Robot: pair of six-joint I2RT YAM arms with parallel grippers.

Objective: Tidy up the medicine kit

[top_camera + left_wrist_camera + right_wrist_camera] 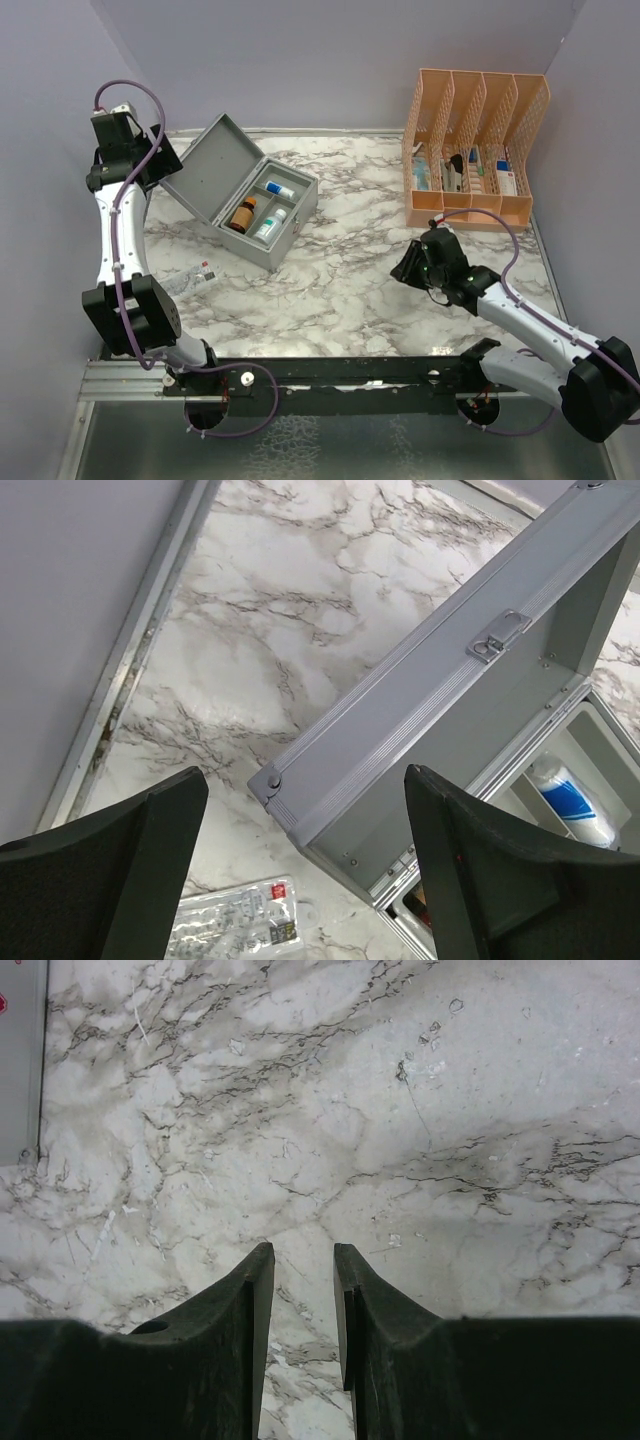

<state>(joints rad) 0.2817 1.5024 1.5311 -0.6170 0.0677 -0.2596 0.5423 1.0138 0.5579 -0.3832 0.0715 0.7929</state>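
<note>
– Grey metal medicine kit (250, 205) sits rear-left on the marble table (350, 290), lid (205, 170) tilted back twd the left wall, tray showing.
– And the arms?
– Left gripper (305, 775) hovers over the lid's corner edge, fingers wide apart, nothing btwn. Right gripper (303, 1250): narrow gap, empty, above bare marble, well apart from kit & peach organizer (475, 150). Clear packet (190, 280) lies near the table's left edge.

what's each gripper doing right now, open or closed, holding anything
left gripper: wide open, holding nothing
right gripper: open only a narrow gap, holding nothing
</note>
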